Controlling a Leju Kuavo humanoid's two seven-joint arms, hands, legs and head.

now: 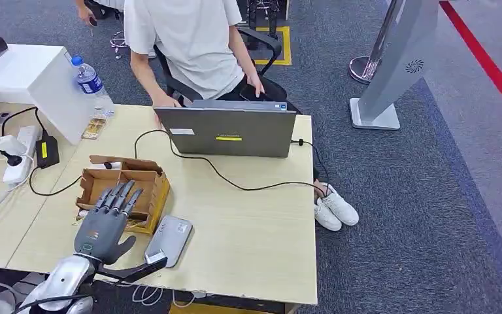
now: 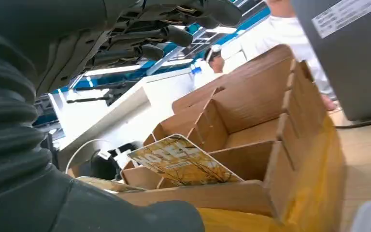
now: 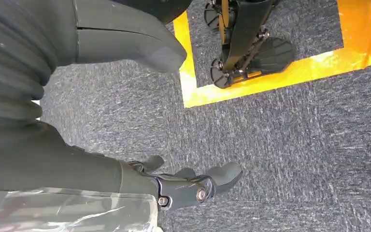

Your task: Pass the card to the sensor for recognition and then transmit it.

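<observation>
Nearest the robot, at the front edge of the wooden surface (image 1: pixel 248 242), its left hand (image 1: pixel 108 219) hangs palm down with the fingers stretched out and apart, grasping nothing, their tips over the near side of a cardboard box (image 1: pixel 125 190) split into compartments. Beside that hand, near the front edge, lies a flat grey sensor (image 1: pixel 168 239). In the left wrist view a card (image 2: pixel 183 162) printed in yellow and brown leans tilted in a near compartment of the box, apart from the fingers above it. The right hand (image 3: pixel 193 186) hangs low over grey carpet (image 3: pixel 294 145) by a yellow floor line, fingers stretched out with nothing in them. Further back, a grey laptop (image 1: pixel 229 131) stands open at the far edge, its black cable (image 1: pixel 248 186) trailing across the surface to the right edge. A water bottle (image 1: pixel 91 85) stands by the far left corner near a white box (image 1: pixel 29 82). Behind the laptop a person (image 1: pixel 189 46) in a white shirt sits in a chair.
</observation>
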